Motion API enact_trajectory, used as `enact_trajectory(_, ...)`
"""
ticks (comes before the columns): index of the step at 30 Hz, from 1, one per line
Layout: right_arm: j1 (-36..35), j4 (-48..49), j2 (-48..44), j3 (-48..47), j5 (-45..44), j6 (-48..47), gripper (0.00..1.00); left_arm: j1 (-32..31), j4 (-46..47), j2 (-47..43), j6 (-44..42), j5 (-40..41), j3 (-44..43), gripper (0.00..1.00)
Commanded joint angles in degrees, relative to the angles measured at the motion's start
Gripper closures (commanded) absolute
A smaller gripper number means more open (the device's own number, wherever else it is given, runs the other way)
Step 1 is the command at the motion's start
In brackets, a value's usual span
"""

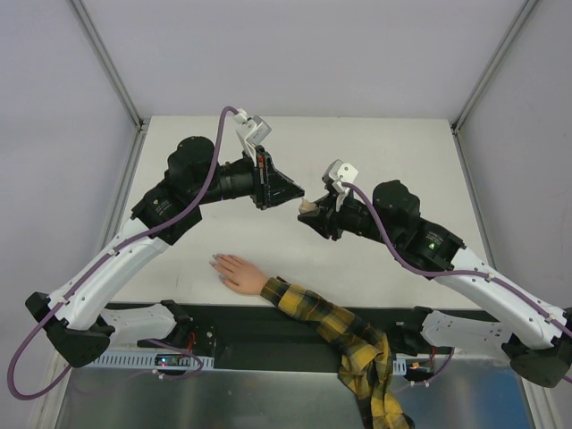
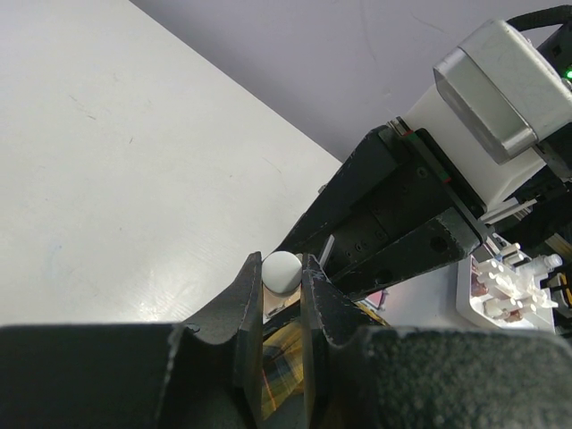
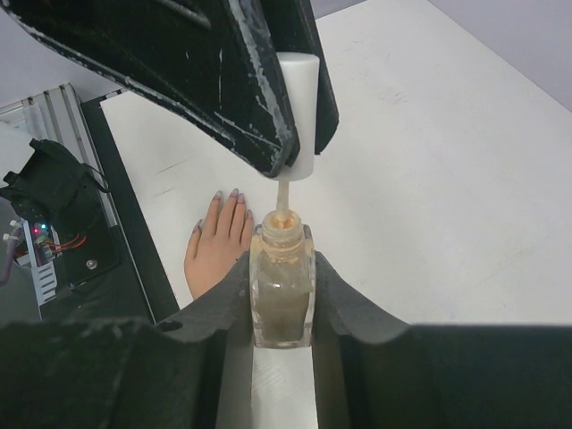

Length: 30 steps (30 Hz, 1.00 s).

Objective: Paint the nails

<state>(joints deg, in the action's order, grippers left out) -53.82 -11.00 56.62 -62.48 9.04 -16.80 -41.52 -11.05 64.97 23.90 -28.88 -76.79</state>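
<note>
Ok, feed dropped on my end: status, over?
Left gripper shut on brush cap. Right gripper shut on polish bottle, brush at its neck. Nails on table below, apart from brush. Nothing blocking.

white arm links (image 1: 107,268), black joints (image 1: 192,161), purple cables (image 1: 212,165), grey wrist cameras (image 1: 253,130).

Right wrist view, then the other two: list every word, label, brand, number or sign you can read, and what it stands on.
No text can be read.
The clear glass polish bottle in the right gripper: no label shows.
The white cylindrical brush cap in the left gripper: no print.
The small circuit boards: any markings too small to read.
</note>
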Motion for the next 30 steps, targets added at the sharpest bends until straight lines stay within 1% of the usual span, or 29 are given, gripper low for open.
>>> enact_trajectory(1,0.0,3.1,-1.6,-1.3,0.0,0.1,1.00,0.6,-0.2,-1.5,-1.2,0.8,-1.9,1.00)
enact_trajectory(14,0.1,3.7,-2.2,-1.0,-1.2,1.0,1.00,1.3,-0.8,-3.2,-1.6,2.3,-1.2,1.00)
enact_trajectory(20,1.0,4.1,-3.8,-0.4,-8.4,3.8,1.00,2.7,-1.3,-4.5,-0.6,2.3,0.3,1.00)
enact_trajectory(21,1.3,4.1,-4.3,-0.2,-11.6,4.2,1.00,2.9,-1.3,-4.8,-0.1,2.3,1.2,1.00)
enact_trajectory(23,2.6,4.2,-5.5,0.8,-13.2,5.5,1.00,3.9,-1.3,-5.6,0.5,2.5,2.3,1.00)
enact_trajectory(26,5.0,4.1,-6.6,1.2,-12.5,7.0,1.00,5.0,-1.4,-7.6,1.6,4.2,5.3,1.00)
enact_trajectory(29,6.4,2.7,-7.1,0.1,-10.5,6.7,1.00,7.4,-1.9,-10.2,2.7,7.2,9.4,1.00)
enact_trajectory(30,6.5,1.3,-7.0,-0.2,-10.2,6.3,1.00,8.9,-2.3,-10.7,3.6,9.5,11.1,1.00)
